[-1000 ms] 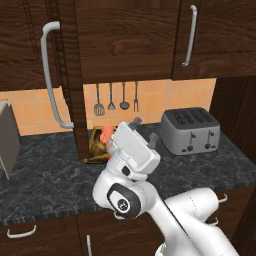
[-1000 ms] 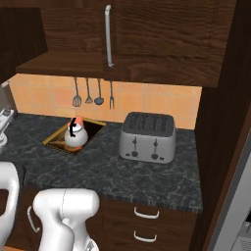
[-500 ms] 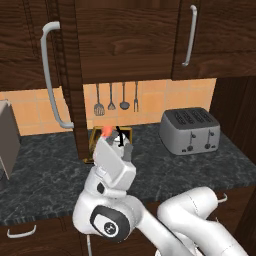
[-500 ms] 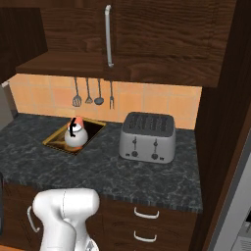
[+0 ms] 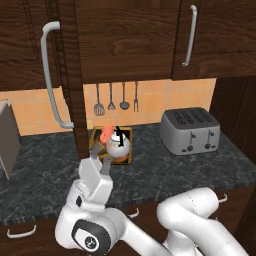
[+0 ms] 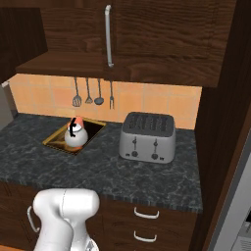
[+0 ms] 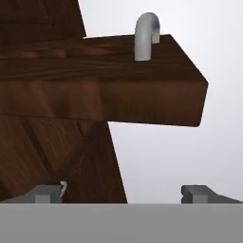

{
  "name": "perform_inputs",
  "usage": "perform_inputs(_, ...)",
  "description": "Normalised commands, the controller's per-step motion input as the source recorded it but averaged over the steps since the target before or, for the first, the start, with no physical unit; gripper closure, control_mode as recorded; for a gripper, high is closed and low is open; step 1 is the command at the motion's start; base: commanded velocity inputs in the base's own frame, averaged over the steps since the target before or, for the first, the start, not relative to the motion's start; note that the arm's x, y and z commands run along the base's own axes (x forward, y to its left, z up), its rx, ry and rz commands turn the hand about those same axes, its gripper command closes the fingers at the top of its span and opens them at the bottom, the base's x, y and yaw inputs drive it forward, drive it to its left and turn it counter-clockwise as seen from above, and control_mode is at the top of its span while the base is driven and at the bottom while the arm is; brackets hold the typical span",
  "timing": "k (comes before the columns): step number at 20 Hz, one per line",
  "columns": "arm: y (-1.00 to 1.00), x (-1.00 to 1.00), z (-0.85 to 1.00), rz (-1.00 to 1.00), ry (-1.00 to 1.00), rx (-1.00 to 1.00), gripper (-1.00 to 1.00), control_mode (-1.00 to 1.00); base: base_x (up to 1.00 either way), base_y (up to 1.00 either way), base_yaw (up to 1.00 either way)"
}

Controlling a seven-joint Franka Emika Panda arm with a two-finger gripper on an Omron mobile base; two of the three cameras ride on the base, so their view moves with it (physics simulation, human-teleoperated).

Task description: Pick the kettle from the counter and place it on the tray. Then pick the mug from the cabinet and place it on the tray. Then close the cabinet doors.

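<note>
Left base view — one kettle (image 5: 120, 144), one mug (image 5: 106, 134), one tray (image 5: 127, 157)

small round white kettle (image 5: 119, 144) upright on golden-brown rimmed tray (image 5: 128, 160), frame centre | orange-coral mug (image 5: 105, 134) beside it | dark wood cabinet door (image 5: 74, 75) open, upper left

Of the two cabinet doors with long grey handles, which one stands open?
The left door stands open: it swings out edge-on toward the robot, its curved handle on the outer face. The right door lies flat, closed against the cabinet.
</note>
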Motion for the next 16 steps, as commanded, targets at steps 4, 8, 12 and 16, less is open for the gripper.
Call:
perform_inputs(4,0.56,0.09,-0.13,-0.01,0.09,-0.08,-1.00,-1.00,0.00,0.00,0.00)
perform_inputs(8,0.73,0.08,0.00,0.00,0.26,-0.21,-1.00,-1.00,0.00,0.00,0.00)
perform_inputs(12,0.71,0.16,0.00,0.00,0.23,-0.17,-1.00,-1.00,0.00,0.00,0.00)
perform_inputs(16,0.14,0.30,0.42,-0.13,0.20,-0.01,-1.00,-1.00,0.00,0.00,0.00)
